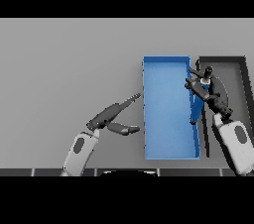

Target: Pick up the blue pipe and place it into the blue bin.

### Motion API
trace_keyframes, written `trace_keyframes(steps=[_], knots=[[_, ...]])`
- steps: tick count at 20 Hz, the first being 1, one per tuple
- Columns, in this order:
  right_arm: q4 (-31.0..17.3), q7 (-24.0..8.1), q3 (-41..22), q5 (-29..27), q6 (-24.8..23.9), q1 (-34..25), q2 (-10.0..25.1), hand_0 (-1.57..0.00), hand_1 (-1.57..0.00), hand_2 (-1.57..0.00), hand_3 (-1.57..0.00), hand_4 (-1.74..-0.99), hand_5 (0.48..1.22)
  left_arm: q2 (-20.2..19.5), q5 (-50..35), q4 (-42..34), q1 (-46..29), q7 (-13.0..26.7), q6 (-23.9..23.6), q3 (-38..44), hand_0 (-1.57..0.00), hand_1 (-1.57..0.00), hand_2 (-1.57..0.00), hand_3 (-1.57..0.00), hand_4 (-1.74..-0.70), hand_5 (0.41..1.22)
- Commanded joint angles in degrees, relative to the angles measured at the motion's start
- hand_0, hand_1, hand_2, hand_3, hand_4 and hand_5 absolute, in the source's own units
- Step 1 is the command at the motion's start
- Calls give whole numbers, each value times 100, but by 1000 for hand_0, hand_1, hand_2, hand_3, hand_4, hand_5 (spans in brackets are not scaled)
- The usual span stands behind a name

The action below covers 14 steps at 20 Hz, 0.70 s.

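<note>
We see the grey worktop [69, 59] filling the view, bare across its whole left and far parts, so there is wide open room there. Right of centre lies the blue bin [168, 143], a long rectangular tray with low walls, its long sides running away from us; its floor shows nothing resting on it. Just beside its right wall sits a dark grey bin [233, 77], of like shape, partly hidden by the right arm; we cannot tell what it holds, and its far right wall lies close to the view's edge.

Our right hand [211, 91] hangs over the strip where the two bins meet, fingers curled round the blue pipe [197, 108]. The pipe is tilted, its upper end in the hand and its lower end pointing down over the blue bin's right wall; we cannot tell whether it touches that wall.

Our left hand [111, 119] rests idle over the worktop just left of the blue bin's left wall, its fingers straight and its thumb spread, holding nothing.
</note>
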State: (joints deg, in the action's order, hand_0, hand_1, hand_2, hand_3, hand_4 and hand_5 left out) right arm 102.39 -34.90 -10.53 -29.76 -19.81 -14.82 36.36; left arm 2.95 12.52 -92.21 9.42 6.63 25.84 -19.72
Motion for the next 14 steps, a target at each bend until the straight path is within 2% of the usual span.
trace_keyframes(steps=[1, 2, 4, 5, 7, 8, 9, 10, 13, 14], knots=[[-66, 4, -218, -66, -185, 21, 231, -1571, -1571, -1571, -1127, -1741, 1221, -15, 23, 6, -55, -73, 10, -33, 1, 1, 1, 1, -886, 420], [-129, 223, -386, 56, -352, 7, 269, -1571, -1571, -1571, -1024, -1741, 1221, -25, 18, -17, -36, -45, 1, -14, 1, 1, 1, 1, -885, 420], [-258, 315, -653, 56, -656, -107, 430, -1571, -1548, -1571, -847, -1741, 1221, -26, 14, 56, 2, -61, 19, -1, 1, 1, 1, 1, -883, 421], [-405, 460, -799, 30, -766, -173, 483, -1465, -1336, -1339, -788, -1678, 1221, -25, 3, 42, -12, -88, 26, -9, 1, 1, 1, 1, -882, 421], [-591, 435, -1140, -108, -944, -336, 722, -937, -855, -856, -504, -1503, 1221, -59, 10, -10, -46, -136, 25, -16, 1, 1, 1, 1, -878, 422], [-695, 68, -1358, -250, -957, -350, 845, -750, -684, -685, -403, -1413, 1221, -30, 28, 28, 20, -63, -4, -3, 1, 1, 1, 1, -878, 425], [-774, -6, -1529, -362, -854, -405, 965, -599, -547, -548, -322, -1337, 1221, -30, 27, 23, 39, -30, -11, 6, 1, 1, 1, 1, -878, 427], [-856, -7, -1769, -547, -753, -432, 1132, -479, -437, -438, -258, -1275, 1186, -22, 13, 20, 29, -49, -4, 1, 1, 1, 1, 1, -878, 428], [-961, 17, -2916, -970, -493, -995, 1904, -245, -223, -224, -131, -1142, 1030, -6, 5, 5, -31, -40, -2, -26, 1, 1, 1, 1, -884, 429], [-1057, -4, -3107, -1085, -429, -1139, 1991, -196, -179, -179, -105, -1110, 979, 15, 8, 10, -30, -25, -11, -32, 1, 1, 1, 1, -886, 428]])
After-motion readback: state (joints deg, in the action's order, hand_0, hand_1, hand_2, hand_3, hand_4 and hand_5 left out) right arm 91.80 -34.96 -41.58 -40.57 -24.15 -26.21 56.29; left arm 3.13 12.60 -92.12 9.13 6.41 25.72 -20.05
